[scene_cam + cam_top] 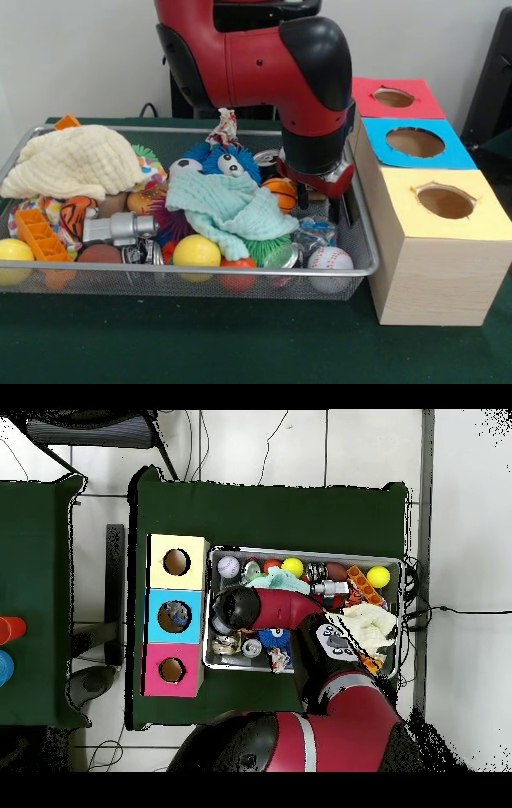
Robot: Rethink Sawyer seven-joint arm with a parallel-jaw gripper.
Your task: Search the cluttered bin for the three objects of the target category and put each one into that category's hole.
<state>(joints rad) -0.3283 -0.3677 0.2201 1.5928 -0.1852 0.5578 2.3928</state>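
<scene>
The silver wire-mesh bin [200,273] is heaped with toys and cloths; it also shows in the overhead view [304,551]. My gripper [325,206] hangs low over the bin's right end, next to the boxes. Its two dark fingers [345,210] stand apart with nothing clearly between them. A crinkled see-through plastic piece [314,233] lies just below and in front of the gripper, behind a baseball [330,258]. I cannot make out other clear pieces in the clutter. The red-topped hole [394,98] is in the farthest box; it also shows in the overhead view [171,670]. There the arm's wrist hides the gripper.
The blue-topped hole [415,142] and the yellow-topped hole [445,202] sit beside the bin. In the bin lie a cream cloth [76,160], a mint cloth [228,208], a blue furry toy [224,162], a yellow ball [196,250], an orange brick [40,234].
</scene>
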